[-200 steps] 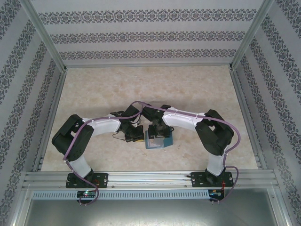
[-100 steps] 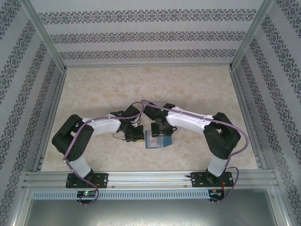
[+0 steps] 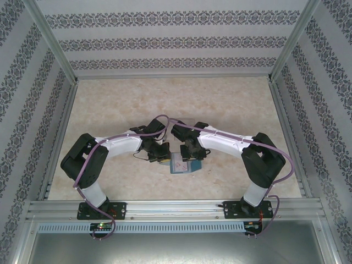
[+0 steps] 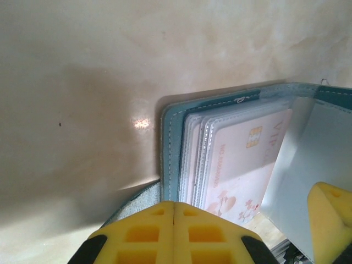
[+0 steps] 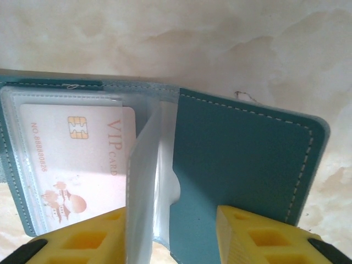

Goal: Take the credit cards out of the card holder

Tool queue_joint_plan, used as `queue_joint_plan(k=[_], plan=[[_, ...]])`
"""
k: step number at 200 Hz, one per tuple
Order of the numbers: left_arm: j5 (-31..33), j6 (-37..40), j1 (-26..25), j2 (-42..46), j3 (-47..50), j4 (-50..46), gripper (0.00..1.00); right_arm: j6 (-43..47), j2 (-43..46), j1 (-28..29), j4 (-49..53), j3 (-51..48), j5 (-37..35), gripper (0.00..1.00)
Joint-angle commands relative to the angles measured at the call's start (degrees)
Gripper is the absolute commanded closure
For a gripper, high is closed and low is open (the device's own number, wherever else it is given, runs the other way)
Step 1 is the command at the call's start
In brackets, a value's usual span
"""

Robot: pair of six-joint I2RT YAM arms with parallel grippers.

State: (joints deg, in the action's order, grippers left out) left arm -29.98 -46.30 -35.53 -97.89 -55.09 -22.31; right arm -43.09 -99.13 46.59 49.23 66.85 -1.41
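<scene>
The teal card holder (image 3: 183, 164) lies open on the table between the two arms. A pinkish-white VIP credit card (image 5: 77, 159) sits in a clear sleeve on its left half, and shows again in the left wrist view (image 4: 242, 165). My left gripper (image 4: 174, 206) is shut at the holder's left edge (image 4: 169, 154), whose stitched rim runs into the seam between the fingers. My right gripper (image 5: 171, 231) is partly open. A raised clear sleeve (image 5: 144, 181) stands between its yellow fingers, and the teal cover flap (image 5: 242, 159) lies beneath the right one.
The beige marbled table (image 3: 176, 104) is enclosed by aluminium rails and patterned walls. Both arms bend inward, with purple cables looping over them. A yellow finger of the right gripper (image 4: 330, 214) shows in the left wrist view.
The right gripper's jaws have narrowed around the sleeve, and its elbow has swung out to the right. The left gripper has shifted slightly toward the holder and stays shut.
</scene>
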Motion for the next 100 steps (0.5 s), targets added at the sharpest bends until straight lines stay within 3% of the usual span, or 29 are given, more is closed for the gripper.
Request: queue_joint_plan(k=[1, 100], plan=[[0.0, 0.6, 0.2, 1.6, -1.8, -2.8, 0.95, 1.3, 1.1, -0.6, 2.9, -0.8, -3.5, 0.58], [-0.2, 0.2, -1.0, 0.2, -4.4, -2.5, 0.95, 2.5, 0.6, -0.6, 8.1, 0.2, -10.2, 0.46]])
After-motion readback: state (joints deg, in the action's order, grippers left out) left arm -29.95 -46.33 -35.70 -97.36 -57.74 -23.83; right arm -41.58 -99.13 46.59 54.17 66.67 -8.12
